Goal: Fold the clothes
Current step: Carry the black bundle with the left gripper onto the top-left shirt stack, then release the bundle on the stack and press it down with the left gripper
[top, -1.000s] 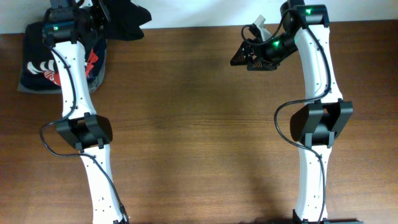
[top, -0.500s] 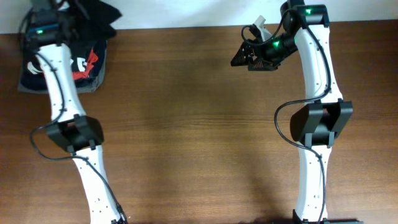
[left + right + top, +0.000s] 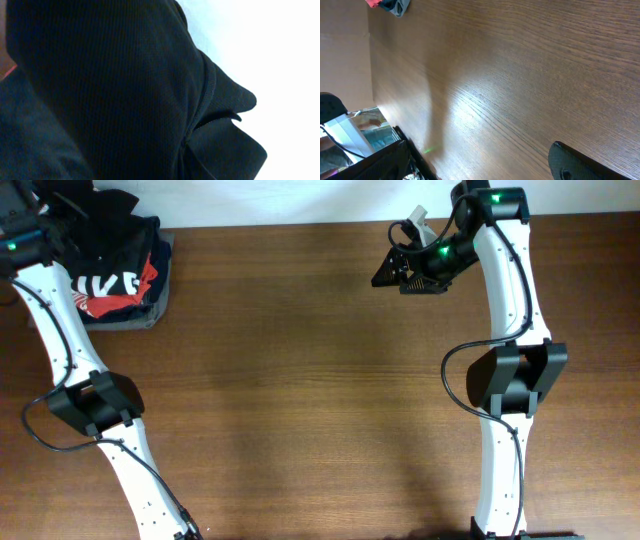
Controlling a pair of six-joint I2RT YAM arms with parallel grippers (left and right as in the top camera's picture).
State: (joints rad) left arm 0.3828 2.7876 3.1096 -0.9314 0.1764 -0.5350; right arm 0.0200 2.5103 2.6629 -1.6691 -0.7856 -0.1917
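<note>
Swinging left along the far edge of the wooden bench (image 3: 300,380), the left fingers (image 3: 68,212) pinch the plain black soft fabric garment (image 3: 125,208), now held above the folded letter-printed black top (image 3: 115,285) at the far-left corner and seemingly already folded, while the right fingers (image 3: 592,162) hang spread and empty.

open tabletop (image 3: 300,380); clothes (image 3: 115,205), folded stack (image 3: 115,285) far left
</note>
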